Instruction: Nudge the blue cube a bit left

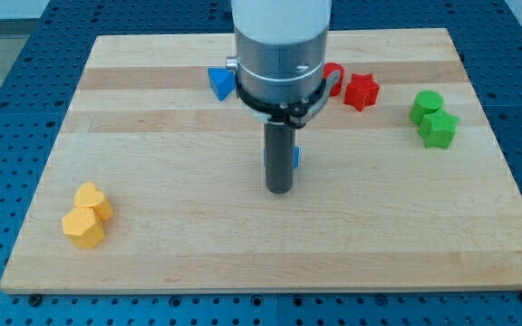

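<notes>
The blue cube [296,158] is almost wholly hidden behind my rod; only a thin blue sliver shows at the rod's right side, near the board's middle. My tip [279,190] rests on the board just in front of and slightly left of that sliver, touching or nearly touching the cube. A second blue block [220,81], triangular, lies at the view's top, left of the arm's body.
A red star block [362,91] and a partly hidden red block [333,76] lie at the top right of the arm. Two green blocks [433,118] sit at the right. Two orange blocks [86,215] sit at the bottom left. The wooden board [152,136] lies on a blue perforated table.
</notes>
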`<state>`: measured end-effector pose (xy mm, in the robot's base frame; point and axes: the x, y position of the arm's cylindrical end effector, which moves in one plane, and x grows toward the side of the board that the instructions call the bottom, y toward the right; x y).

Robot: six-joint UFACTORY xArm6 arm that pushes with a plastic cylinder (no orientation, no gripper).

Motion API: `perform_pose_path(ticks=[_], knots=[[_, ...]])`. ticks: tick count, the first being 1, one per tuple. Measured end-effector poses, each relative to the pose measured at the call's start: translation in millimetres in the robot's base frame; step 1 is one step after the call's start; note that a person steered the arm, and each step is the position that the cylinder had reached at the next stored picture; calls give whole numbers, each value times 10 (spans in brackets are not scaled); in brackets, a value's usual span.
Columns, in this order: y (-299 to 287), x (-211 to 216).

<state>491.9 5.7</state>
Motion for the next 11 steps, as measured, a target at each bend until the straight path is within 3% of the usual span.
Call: perform_pose_path(ticks=[5,11], knots=[[592,-820],[311,-859]])
